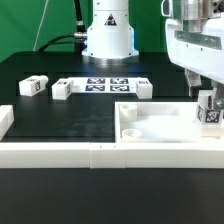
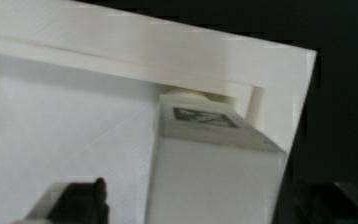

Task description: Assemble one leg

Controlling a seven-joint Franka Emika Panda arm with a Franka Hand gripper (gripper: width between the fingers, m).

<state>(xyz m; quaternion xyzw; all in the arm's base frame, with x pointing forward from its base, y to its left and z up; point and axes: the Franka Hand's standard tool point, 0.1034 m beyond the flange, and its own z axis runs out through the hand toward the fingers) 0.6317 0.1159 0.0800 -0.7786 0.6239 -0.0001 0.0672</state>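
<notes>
Gripper (image 1: pixel 208 100): open around the leg (image 1: pixel 211 112), which stands upright.
Position: hovering over the panel (image 1: pixel 160 128) corner.
Advice: keeping the leg vertical while seating.

Leg (image 1: pixel 210 108) (image 2: pixel 217 150) is standing upright at the panel's (image 1: pixel 160 125) corner on the exterior view's right, white stubby block, tag showing, gripper (image 1: pixel 207 97) open around it.

The black table (image 1: pixel 60 125) carries loose legs (image 1: pixel 33 86), a marker board (image 1: pixel 105 84) (tagged) and a panel (image 1: pixel 165 135).
</notes>
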